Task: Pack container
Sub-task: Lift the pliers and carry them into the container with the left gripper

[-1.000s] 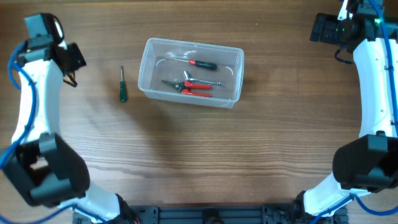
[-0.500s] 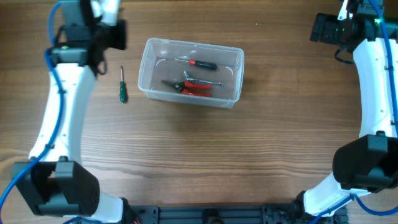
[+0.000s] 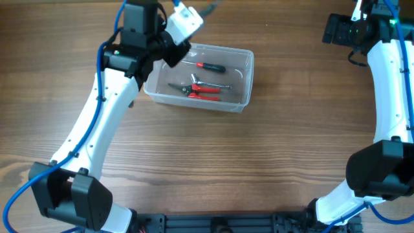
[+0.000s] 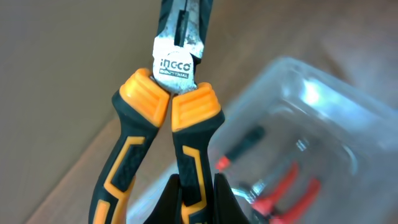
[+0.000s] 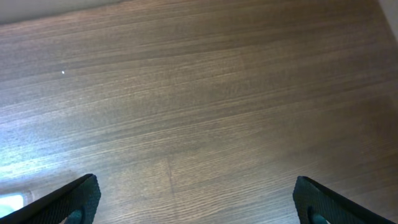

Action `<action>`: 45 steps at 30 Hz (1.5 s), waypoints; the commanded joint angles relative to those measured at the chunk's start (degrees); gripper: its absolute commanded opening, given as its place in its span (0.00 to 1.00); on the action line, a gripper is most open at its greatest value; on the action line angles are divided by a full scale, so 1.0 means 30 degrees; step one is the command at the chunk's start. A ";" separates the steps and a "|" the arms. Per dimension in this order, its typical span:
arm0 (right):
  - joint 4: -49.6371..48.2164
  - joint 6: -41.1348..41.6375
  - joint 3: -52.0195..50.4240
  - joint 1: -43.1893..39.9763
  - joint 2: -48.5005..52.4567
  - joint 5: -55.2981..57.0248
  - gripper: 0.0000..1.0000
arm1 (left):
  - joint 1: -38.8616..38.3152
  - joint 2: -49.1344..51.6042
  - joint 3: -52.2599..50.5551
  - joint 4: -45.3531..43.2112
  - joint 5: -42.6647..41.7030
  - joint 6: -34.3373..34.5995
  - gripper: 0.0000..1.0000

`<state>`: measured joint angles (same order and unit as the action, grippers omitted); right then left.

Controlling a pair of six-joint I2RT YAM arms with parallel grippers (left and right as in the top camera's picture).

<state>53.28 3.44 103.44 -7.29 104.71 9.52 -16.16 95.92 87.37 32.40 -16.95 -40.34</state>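
Note:
The container (image 3: 249,77) is a clear plastic tub at the table's upper middle. It holds a red-handled screwdriver (image 3: 210,66) and red-handled pliers (image 3: 204,90). My left gripper (image 3: 169,52) hangs over the tub's left end and is shut on one handle of orange-and-black pliers (image 4: 186,118), whose steel jaws point away from the camera. The left wrist view also shows the tub (image 4: 323,112) with the red tools (image 4: 286,186) below and to the right. My right gripper (image 5: 196,199) is open and empty over bare wood at the far right (image 3: 336,29).
The left arm (image 3: 110,103) reaches diagonally over the spot left of the tub where a green screwdriver lay, and it is hidden now. The table is brown wood all around.
My left arm has swung from the table's far left to the right, ending over the tub's left end. The right arm has not moved.

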 commanded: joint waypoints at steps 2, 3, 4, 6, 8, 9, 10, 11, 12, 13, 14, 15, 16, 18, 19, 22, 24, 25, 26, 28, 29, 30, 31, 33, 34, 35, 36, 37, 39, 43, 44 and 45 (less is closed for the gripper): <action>-0.0029 0.0357 0.0270 0.0044 -0.0474 0.0262 1.00 | -0.0226 0.0576 0.0503 0.1843 -0.1508 -0.2499 0.04; -0.0029 0.0364 0.0270 0.0044 -0.0474 0.0262 1.00 | -0.0226 0.0772 0.0503 0.2186 -0.1581 -0.2492 0.04; -0.0029 0.0357 0.0270 0.0044 -0.0474 0.0262 1.00 | -0.0226 0.0925 0.0503 0.2521 -0.1625 -0.2506 0.04; -0.0029 0.0357 0.0270 0.0044 -0.0474 0.0262 1.00 | -0.0226 0.1370 0.0503 0.3126 -0.1843 -0.2885 0.04; -0.0029 0.0357 0.0270 0.0044 -0.0474 0.0262 1.00 | -0.0226 0.1945 0.0503 0.3606 -0.2149 -0.3512 0.04; -0.0029 0.0357 0.0270 0.0044 -0.0474 0.0262 1.00 | -0.0240 0.2266 0.0503 0.3657 -0.2142 -0.3504 0.04; -0.0029 0.0357 0.0270 0.0044 -0.0474 0.0262 1.00 | -0.0240 0.2688 0.0503 0.3665 -0.2157 -0.3504 0.04; -0.0029 0.0357 0.0270 0.0044 -0.0474 0.0262 1.00 | -0.0240 0.2980 0.0503 0.3694 -0.2157 -0.3526 0.04; -0.0029 0.0357 0.0270 0.0044 -0.0474 0.0262 1.00 | -0.0240 0.3235 0.0503 0.3781 -0.2157 -0.3759 0.04; -0.0029 0.0364 0.0270 0.0044 -0.0474 0.0262 1.00 | -0.0240 0.3461 0.0503 0.4022 -0.2244 -0.4197 0.04; -0.0036 0.0357 0.0270 0.0044 -0.0474 0.0262 1.00 | -0.0240 0.3789 0.0503 0.4262 -0.2280 -0.4605 0.04; -0.0029 0.0357 0.0270 0.0044 -0.0474 0.0262 1.00 | -0.0240 0.4087 0.0503 0.4452 -0.2288 -0.4860 0.04; -0.0029 0.0357 0.0270 0.0044 -0.0474 0.0262 1.00 | -0.0240 0.4262 0.0503 0.4590 -0.2280 -0.5034 0.04; -0.0029 0.0357 0.0270 0.0044 -0.0474 0.0262 1.00 | -0.0240 0.4758 0.0503 0.5005 -0.2302 -0.5923 0.04; -0.0029 0.0364 0.0270 0.0044 -0.0474 0.0262 1.00 | -0.0248 0.4925 0.0503 0.5166 -0.2302 -0.6295 0.04; -0.0029 0.0357 0.0270 0.0044 -0.0474 0.0262 1.00 | -0.0240 0.5676 0.0503 0.5697 -0.2280 -0.7512 0.04; -0.0029 0.0357 0.0270 0.0044 -0.0474 0.0262 1.00 | -0.0240 0.6193 0.0503 0.5719 -0.2280 -0.7934 0.04; -0.0029 0.0357 0.0270 0.0044 -0.0474 0.0262 1.00 | -0.0240 0.6462 0.0503 0.5705 -0.2280 -0.8094 0.04; -0.0029 0.0350 0.0270 0.0044 -0.0474 0.0262 1.00 | -0.0240 0.6674 0.0503 0.5639 -0.2280 -0.8233 0.04; -0.0029 0.0364 0.0270 0.0044 -0.0474 0.0262 1.00 | -0.0240 0.7213 0.0503 0.5559 -0.2280 -0.8488 0.04; -0.0029 0.0357 0.0270 0.0044 -0.0474 0.0262 1.00 | -0.0240 0.7533 0.0503 0.5399 -0.2273 -0.8488 0.04; -0.0029 0.0357 0.0270 0.0044 -0.0474 0.0262 1.00 | -0.0240 0.7737 0.0503 0.5238 -0.2266 -0.8488 0.04; -0.0029 0.0357 0.0270 0.0044 -0.0474 0.0262 1.00 | -0.0240 0.7898 0.0503 0.5064 -0.2266 -0.8488 0.04; -0.0029 0.0364 0.0270 0.0044 -0.0474 0.0262 1.00 | -0.0240 0.8247 0.0503 0.4532 -0.2266 -0.8480 0.04; -0.0029 0.0357 0.0270 0.0044 -0.0474 0.0262 1.00 | -0.0240 0.8306 0.0503 0.4291 -0.2273 -0.8480 0.04; -0.0029 0.0364 0.0270 0.0044 -0.0474 0.0262 1.00 | -0.0240 0.8444 0.0503 0.4029 -0.2251 -0.8480 0.04; -0.0029 0.0350 0.0270 0.0044 -0.0474 0.0262 1.00 | -0.0240 0.8459 0.0503 0.3832 -0.2208 -0.8480 0.04; -0.0029 0.0357 0.0270 0.0044 -0.0474 0.0262 1.00 | -0.0240 0.8510 0.0503 0.3665 -0.2193 -0.8473 0.04; -0.0029 0.0357 0.0270 0.0044 -0.0474 0.0262 1.00 | -0.0240 0.8517 0.0503 0.3395 -0.2193 -0.8400 0.08; -0.0029 0.0357 0.0270 0.0044 -0.0474 0.0262 1.00 | -0.0240 0.8517 0.0503 0.2769 -0.1938 -0.7082 0.24; -0.0029 0.0357 0.0270 0.0044 -0.0474 0.0262 1.00 | -0.0240 0.8517 0.0503 0.2674 -0.1814 -0.6768 0.28; -0.0029 0.0357 0.0270 0.0044 -0.0474 0.0262 1.00 | -0.0240 0.8510 0.0510 0.2674 -0.1770 -0.6761 0.33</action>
<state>53.32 3.46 103.44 -7.29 104.73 9.52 -16.62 120.77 87.74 41.60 -22.20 -63.09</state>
